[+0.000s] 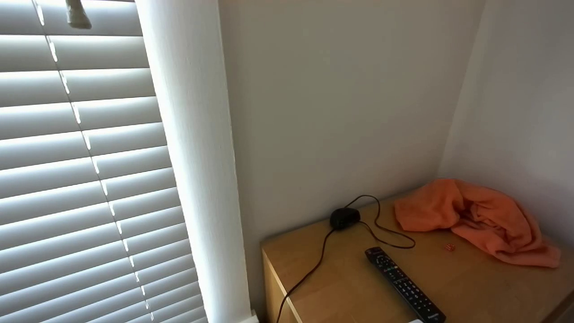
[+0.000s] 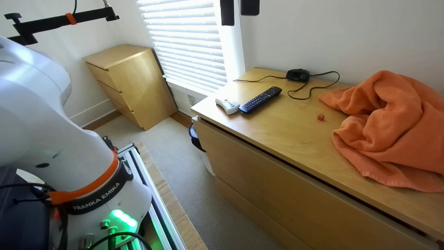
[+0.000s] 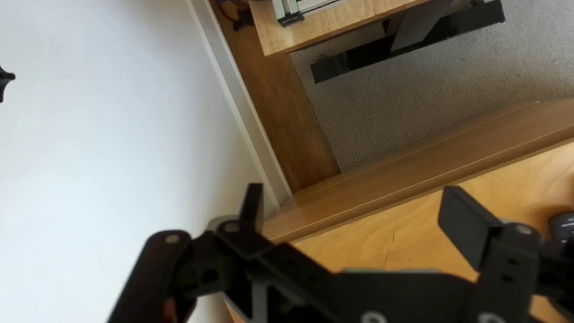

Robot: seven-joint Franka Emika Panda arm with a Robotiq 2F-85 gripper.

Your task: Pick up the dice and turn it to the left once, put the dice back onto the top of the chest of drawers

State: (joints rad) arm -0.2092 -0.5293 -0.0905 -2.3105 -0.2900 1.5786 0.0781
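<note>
The dice (image 1: 450, 247) is a small orange-red cube on top of the chest of drawers (image 1: 350, 278), near the orange cloth. In an exterior view, the dice (image 2: 321, 117) sits on the light tan top of the same chest of drawers (image 2: 284, 130), right of the remote. My gripper (image 2: 239, 9) shows only as two black fingertips, apart, at the top edge, high above the chest. In the wrist view, my gripper (image 3: 354, 202) is open with nothing between its fingers. Below it is the chest's top (image 3: 403, 233) and front edge. The dice is out of the wrist view.
On the chest lie a crumpled orange cloth (image 2: 399, 121), a black remote (image 2: 261, 99), a white controller (image 2: 228, 106) and a black device (image 2: 297, 74) with cables. Walls and window blinds (image 2: 189, 38) stand behind. A smaller drawer unit (image 2: 149, 83) stands by the window.
</note>
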